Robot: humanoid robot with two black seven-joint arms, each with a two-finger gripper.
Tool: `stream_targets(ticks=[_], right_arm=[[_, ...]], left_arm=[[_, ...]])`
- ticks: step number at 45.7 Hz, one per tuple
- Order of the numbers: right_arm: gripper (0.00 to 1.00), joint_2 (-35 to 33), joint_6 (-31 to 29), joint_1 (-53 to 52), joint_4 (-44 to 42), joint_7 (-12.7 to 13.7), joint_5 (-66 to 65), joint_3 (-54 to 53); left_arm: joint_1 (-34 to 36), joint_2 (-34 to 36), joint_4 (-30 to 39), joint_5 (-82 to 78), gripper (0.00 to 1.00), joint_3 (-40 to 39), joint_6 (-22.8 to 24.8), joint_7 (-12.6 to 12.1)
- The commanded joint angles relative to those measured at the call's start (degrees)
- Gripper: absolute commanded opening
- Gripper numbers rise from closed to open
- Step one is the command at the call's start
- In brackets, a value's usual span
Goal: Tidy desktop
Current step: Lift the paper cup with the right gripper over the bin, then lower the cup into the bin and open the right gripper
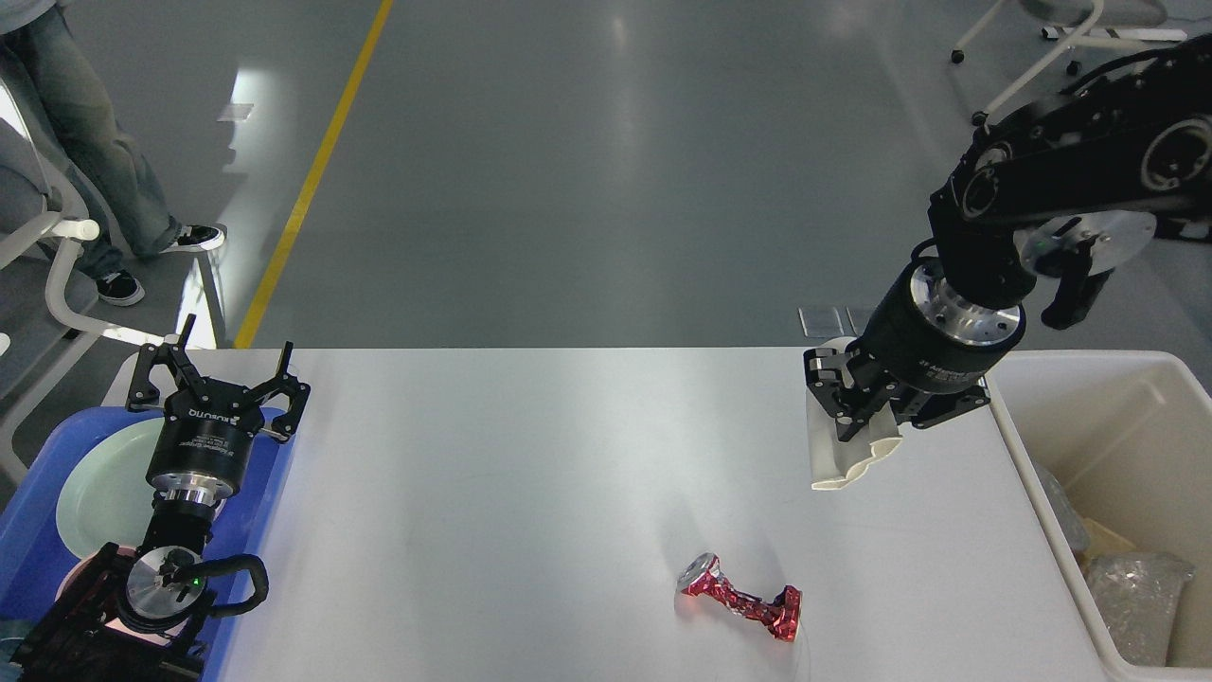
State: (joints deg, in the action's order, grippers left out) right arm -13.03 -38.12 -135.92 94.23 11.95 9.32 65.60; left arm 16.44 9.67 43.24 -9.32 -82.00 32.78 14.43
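The bench point(530, 474), a wide white-grey top with rounded corners, fills the lower half of the head view. Taking the crushed red can point(741, 598) as the landmark, it lies on its side on the bench toward the near edge, right of the middle. Up and to the right of the can, above the bench's right part, the right gripper point(857, 417) points downward and pinches a crumpled white paper cup point(838, 445), which hangs clear of the surface. Further right of the can, just past the bench's right edge, stands a cream bin point(1127, 445) with clear plastic wrapping point(1131, 592) in it. Far to the left of the can, a blue tray point(38, 493) at the bench's left end carries a pale green plate point(99, 488). Over that tray the left gripper point(216, 371) hovers with its fingers spread, holding nothing.
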Motion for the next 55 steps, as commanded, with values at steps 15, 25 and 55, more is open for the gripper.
stream_targets(ticks=[15,25,55], right_arm=[[0.0,-2.2,-0.6,-2.9,1.4,0.1,-0.4,-0.1],[0.0,-4.7,0.8,-1.4,-2.3,0.1,-0.3,5.8],[0.0,-28.3,9.5,43.7,-45.5,-0.3,-7.0,-2.3]], left_arm=[[0.0,0.0,0.0,0.0,0.97,0.0,0.0,0.0],[0.0,0.0,0.0,0.0,0.97,0.0,0.0,0.1],[0.0,0.0,0.0,0.0,0.97,0.0,0.0,0.2]])
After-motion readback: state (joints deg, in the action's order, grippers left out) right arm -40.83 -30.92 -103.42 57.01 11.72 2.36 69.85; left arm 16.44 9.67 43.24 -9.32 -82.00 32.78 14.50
